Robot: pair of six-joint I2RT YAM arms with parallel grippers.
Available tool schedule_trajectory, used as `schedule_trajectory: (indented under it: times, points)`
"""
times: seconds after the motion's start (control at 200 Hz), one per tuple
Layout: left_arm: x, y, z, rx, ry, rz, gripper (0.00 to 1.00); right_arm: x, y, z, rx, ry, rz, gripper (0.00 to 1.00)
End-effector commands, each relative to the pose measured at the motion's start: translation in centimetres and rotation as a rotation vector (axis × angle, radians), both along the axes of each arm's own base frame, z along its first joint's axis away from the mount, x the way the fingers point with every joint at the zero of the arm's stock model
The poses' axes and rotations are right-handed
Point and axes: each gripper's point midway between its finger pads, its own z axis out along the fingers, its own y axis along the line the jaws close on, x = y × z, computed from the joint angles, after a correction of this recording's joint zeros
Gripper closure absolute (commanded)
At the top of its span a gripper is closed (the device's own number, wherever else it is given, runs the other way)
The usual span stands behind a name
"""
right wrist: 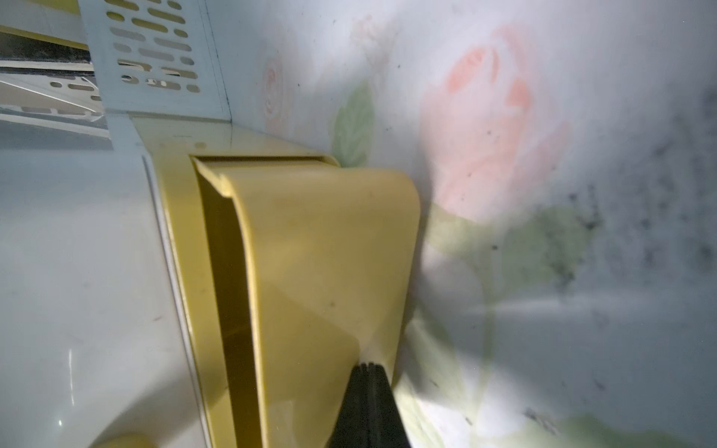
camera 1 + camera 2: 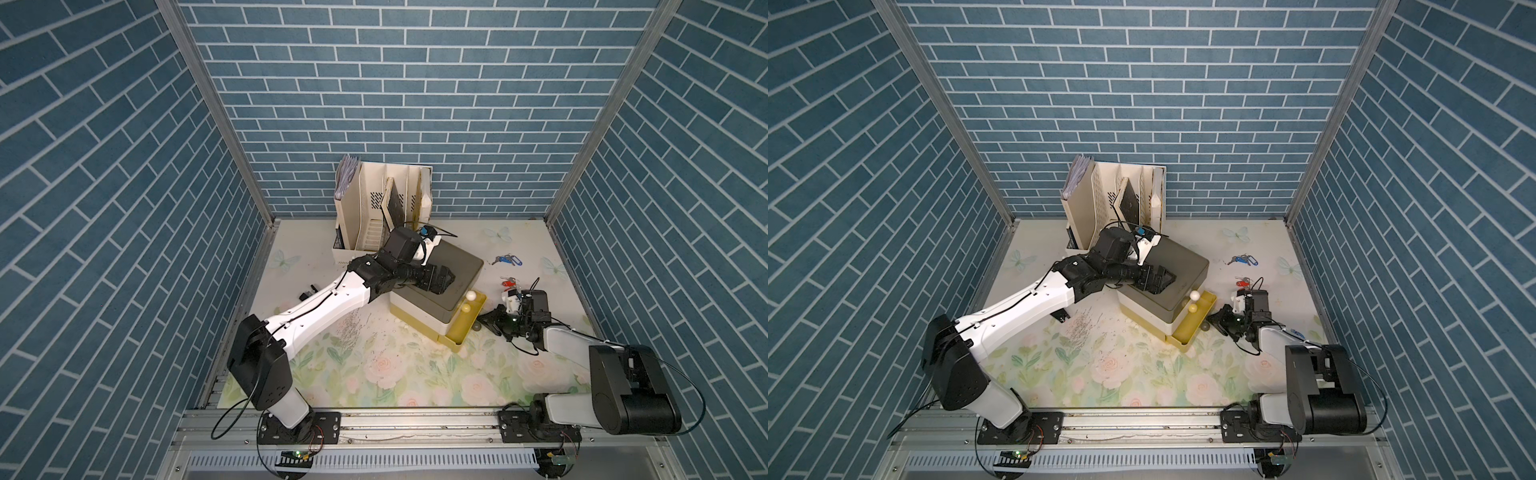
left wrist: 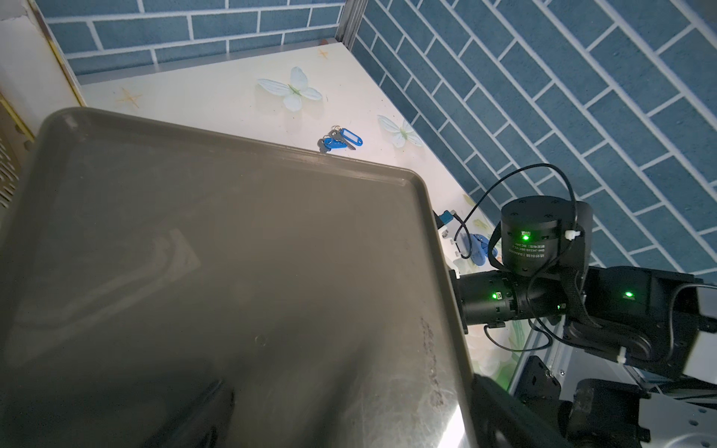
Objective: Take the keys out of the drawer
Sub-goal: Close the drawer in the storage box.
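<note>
left gripper spread wide, empty, on the grey plastic drawer unit; right gripper pinched together, empty, tips at the pulled-out yellow plastic drawer; blue-tagged metal keys and red-tagged metal keys lie on the floral table

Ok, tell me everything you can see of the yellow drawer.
The yellow drawer is glossy plastic with rounded corners, the lowest tier of the grey-topped drawer unit, pulled partway out. What shows of its inside looks empty. The shut right gripper sits at its front face; contact unclear.
</note>
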Motion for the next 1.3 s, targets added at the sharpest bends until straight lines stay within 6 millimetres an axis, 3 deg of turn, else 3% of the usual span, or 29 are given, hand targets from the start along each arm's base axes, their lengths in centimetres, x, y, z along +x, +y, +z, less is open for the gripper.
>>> schedule_trajectory:
  times: [0.0, 0.58, 1.295]
  points:
    - [-0.2, 0.7, 0.2, 0.008, -0.007, 0.007, 0.00, 1.3, 0.9, 1.1, 0.030, -0.033, 0.009, 1.00]
    - [-0.1, 1.2, 0.2, 0.015, -0.006, 0.013, 0.00, 2.7, 3.8, 1.6, 0.038, -0.045, 0.064, 1.00]
    - [-0.3, 1.5, 0.0, 0.012, -0.004, 0.018, 0.00, 2.2, 6.8, 1.8, 0.078, -0.048, 0.108, 1.00]
